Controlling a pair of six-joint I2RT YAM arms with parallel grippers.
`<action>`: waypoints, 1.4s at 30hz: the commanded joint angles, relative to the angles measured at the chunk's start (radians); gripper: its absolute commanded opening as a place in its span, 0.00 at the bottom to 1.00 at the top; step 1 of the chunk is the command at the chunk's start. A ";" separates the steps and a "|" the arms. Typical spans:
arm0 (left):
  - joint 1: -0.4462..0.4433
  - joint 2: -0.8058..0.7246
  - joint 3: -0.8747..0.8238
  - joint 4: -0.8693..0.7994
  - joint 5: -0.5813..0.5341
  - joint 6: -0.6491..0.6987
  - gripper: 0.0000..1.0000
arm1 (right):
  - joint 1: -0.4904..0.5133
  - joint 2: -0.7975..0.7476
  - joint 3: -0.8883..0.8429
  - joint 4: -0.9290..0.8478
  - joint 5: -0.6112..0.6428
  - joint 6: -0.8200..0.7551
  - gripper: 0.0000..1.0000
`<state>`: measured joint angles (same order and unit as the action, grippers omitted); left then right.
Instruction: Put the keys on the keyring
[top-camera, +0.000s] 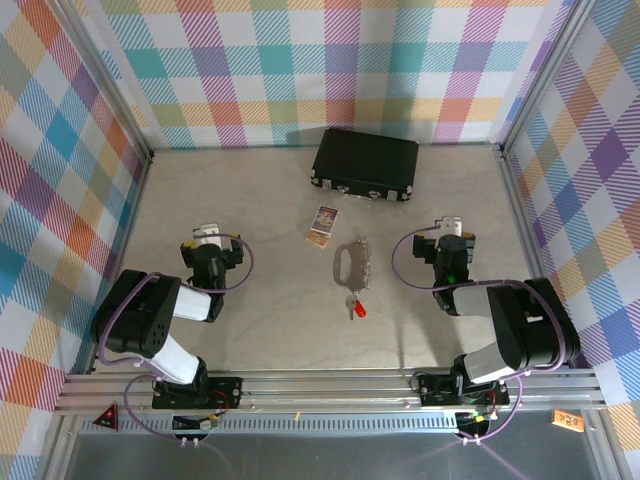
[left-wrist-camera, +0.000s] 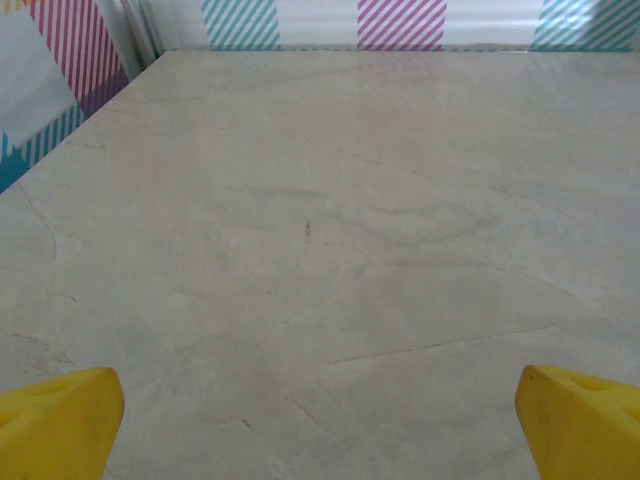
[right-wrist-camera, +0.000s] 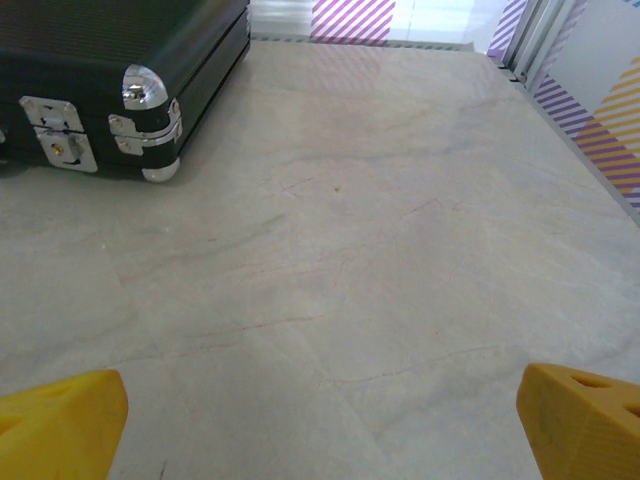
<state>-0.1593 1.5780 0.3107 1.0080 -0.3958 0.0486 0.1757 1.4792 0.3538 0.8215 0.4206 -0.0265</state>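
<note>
While left gripper (top-camera: 207, 236) fingers (left-wrist-camera: 60, 430) stand wide open, holding nothing, right gripper (top-camera: 452, 228) matches: wide open, empty. Both clear of keys (top-camera: 355, 306), lying on table (top-camera: 250, 320) just beside keyring (top-camera: 346, 264), between grippers.

The beige table (top-camera: 250, 200) bears a black case (top-camera: 365, 163), card (top-camera: 322, 226), keyring (top-camera: 346, 265) and keys (top-camera: 355, 308).

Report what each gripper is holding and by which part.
Nothing is held. The left gripper and right gripper are open and empty; the keys and keyring lie untouched on the table.
</note>
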 joint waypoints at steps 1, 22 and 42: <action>0.019 0.007 0.034 -0.008 0.043 -0.024 1.00 | -0.022 0.010 0.050 0.013 -0.038 0.004 0.99; 0.060 0.007 0.074 -0.091 0.096 -0.055 1.00 | -0.149 0.054 0.040 0.042 -0.240 0.089 0.99; 0.058 0.006 0.081 -0.101 0.138 -0.036 1.00 | -0.148 0.052 0.037 0.047 -0.240 0.090 0.99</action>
<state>-0.1085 1.5814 0.3733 0.9115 -0.2794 0.0124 0.0319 1.5291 0.3962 0.8307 0.1963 0.0452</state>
